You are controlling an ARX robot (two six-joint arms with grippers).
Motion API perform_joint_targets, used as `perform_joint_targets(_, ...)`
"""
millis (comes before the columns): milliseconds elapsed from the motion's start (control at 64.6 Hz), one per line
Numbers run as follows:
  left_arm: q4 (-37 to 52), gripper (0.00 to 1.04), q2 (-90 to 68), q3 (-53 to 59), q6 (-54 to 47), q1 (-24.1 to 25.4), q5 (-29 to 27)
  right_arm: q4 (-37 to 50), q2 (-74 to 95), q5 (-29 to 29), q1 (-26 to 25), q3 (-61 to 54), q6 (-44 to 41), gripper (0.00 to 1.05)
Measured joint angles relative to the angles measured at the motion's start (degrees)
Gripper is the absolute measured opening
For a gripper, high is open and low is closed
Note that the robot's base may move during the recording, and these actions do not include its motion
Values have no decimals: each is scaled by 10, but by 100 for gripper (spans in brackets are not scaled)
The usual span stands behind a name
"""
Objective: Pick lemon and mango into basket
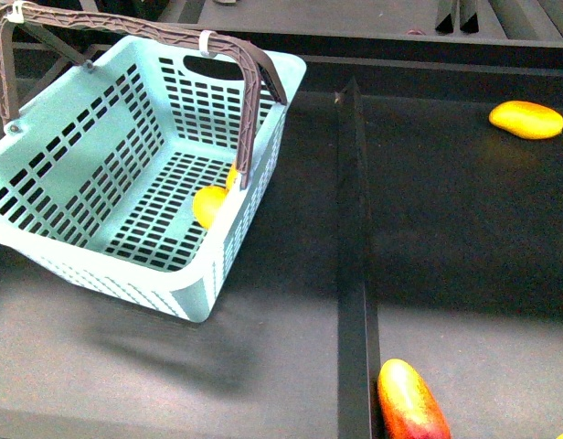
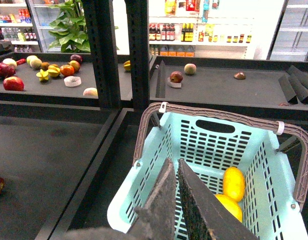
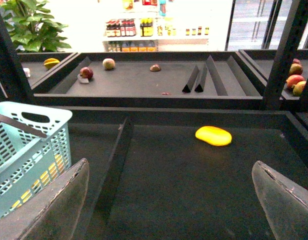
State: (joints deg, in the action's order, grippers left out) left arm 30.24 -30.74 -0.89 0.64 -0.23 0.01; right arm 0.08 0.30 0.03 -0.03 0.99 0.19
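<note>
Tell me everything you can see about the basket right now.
The basket is light teal plastic with slotted walls and floor, a cut-out grip in its end wall, and brown ribbed swing handles raised, with white zip ties on them. It sits tilted on the dark shelf, left of a black divider. Two yellow fruits lie inside against one side wall. The left gripper, nearly shut, hangs back in front of it without touching it.

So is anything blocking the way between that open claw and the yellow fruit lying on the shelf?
Nothing visible does. The right gripper is open, and only bare dark shelf lies between it and the yellow fruit.
</note>
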Motion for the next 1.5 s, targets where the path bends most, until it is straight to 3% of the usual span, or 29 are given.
perform_joint_targets(774, -202, 4, 207, 0, 0, 0, 0, 0, 0, 0, 0, 0, 0, 96)
perform_joint_targets(867, -295, 4, 286, 0, 0, 0, 0, 0, 0, 0, 0, 0, 0, 96)
perform_joint_targets(1270, -301, 4, 304, 0, 0, 0, 0, 0, 0, 0, 0, 0, 0, 96)
perform_joint_targets(1502, -301, 52, 304, 0, 0, 0, 0, 0, 0, 0, 0, 0, 0, 96)
